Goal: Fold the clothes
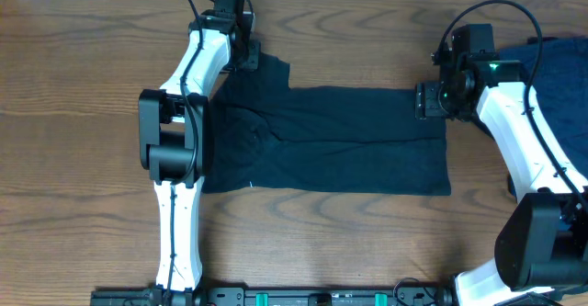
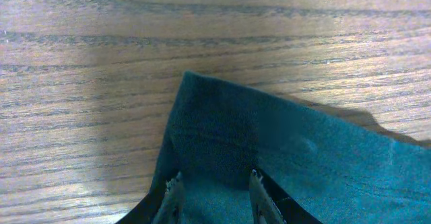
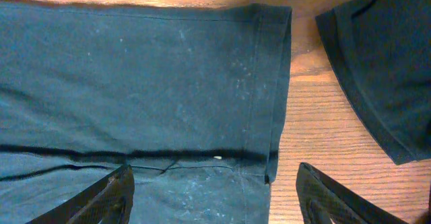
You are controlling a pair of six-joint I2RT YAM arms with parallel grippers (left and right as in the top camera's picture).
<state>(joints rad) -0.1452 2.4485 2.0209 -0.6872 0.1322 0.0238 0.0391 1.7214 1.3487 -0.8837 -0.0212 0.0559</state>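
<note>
Mid-fold: the dark shirt (image 1: 331, 141) lies flat on the bench (image 1: 83, 49), one long side apparently turned in. We see the left tool (image 2: 214, 183) narrowly parted astride a sleeve corner, grip uncertain; the right tool (image 3: 215, 190) gapes empty above the hem. Next, we judge, both must pinch and lift together.

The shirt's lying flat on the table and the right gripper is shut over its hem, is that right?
Not quite. The shirt lies flat on the table, but the right gripper is open, jaws spread wide over its hem; the right wrist view shows it.
</note>
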